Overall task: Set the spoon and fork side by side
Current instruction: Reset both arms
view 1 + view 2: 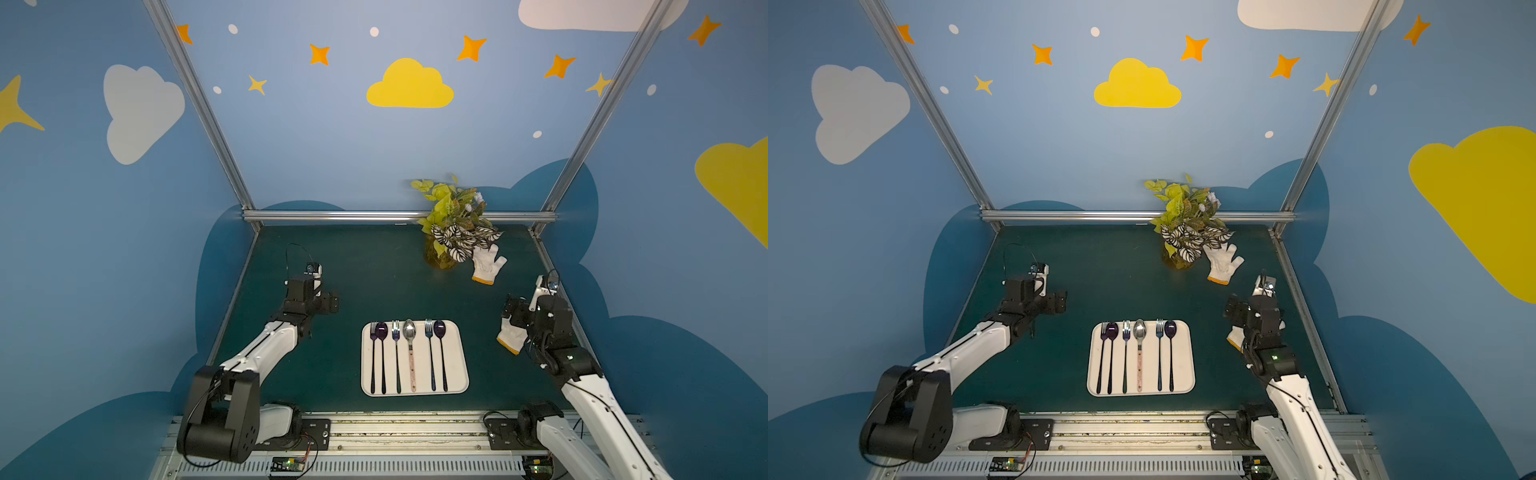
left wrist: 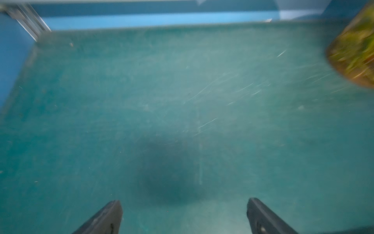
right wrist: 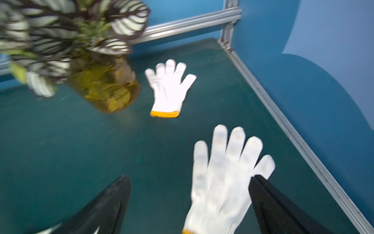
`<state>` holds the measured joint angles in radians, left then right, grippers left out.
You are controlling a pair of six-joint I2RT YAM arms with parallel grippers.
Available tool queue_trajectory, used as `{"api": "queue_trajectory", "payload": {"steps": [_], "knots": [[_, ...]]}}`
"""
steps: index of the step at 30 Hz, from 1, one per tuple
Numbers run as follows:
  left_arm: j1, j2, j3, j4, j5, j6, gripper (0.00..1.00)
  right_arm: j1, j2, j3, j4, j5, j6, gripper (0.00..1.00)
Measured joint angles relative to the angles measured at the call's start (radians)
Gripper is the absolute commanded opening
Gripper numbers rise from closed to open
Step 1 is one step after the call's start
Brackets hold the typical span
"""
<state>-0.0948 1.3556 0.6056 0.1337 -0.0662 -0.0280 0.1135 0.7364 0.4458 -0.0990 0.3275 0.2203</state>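
Left gripper (image 2: 184,201) wide, right gripper (image 3: 190,177) wide, perhaps touching nearer glove (image 3: 222,172)

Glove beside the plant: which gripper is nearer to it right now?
Right. The right gripper is just short of that far glove, over a second glove; the left gripper is far off across the table.

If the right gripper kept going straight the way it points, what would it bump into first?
Probably the nearer white glove, lying on the table just ahead of the open right gripper. The view is blurred, so depth is uncertain.
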Motion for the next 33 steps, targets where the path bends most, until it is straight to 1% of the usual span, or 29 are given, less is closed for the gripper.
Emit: {"api": "queue_trajectory", "payload": {"steps": [2,4,8,12,16,18,21,33], "knots": [[0.013,0.058,-0.005,0.04,0.033,0.042,1.0,-0.062,0.063,-0.111,0.14,-0.005,-0.043,0.98],[0.014,0.074,-0.035,0.141,0.058,0.079,1.0,-0.081,0.15,-0.165,0.235,-0.006,-0.075,0.98],[0.014,0.087,-0.173,0.416,0.092,0.116,1.0,-0.084,0.294,-0.182,0.43,-0.014,-0.105,0.98],[0.014,0.201,-0.28,0.672,0.092,0.131,1.0,-0.084,0.462,-0.181,0.642,-0.01,-0.121,0.98],[0.014,0.219,-0.266,0.692,0.05,0.124,1.0,-0.088,0.63,-0.171,0.825,-0.004,-0.121,0.98],[0.014,0.219,-0.252,0.733,0.034,0.12,1.0,-0.086,0.712,-0.156,0.908,-0.011,-0.127,0.98],[0.014,0.219,-0.248,0.772,0.025,0.118,1.0,-0.075,0.806,-0.128,0.974,-0.016,-0.143,0.98],[0.01,0.219,-0.248,0.795,0.027,0.129,1.0,-0.057,0.81,-0.102,1.031,-0.012,-0.165,0.98]]}}
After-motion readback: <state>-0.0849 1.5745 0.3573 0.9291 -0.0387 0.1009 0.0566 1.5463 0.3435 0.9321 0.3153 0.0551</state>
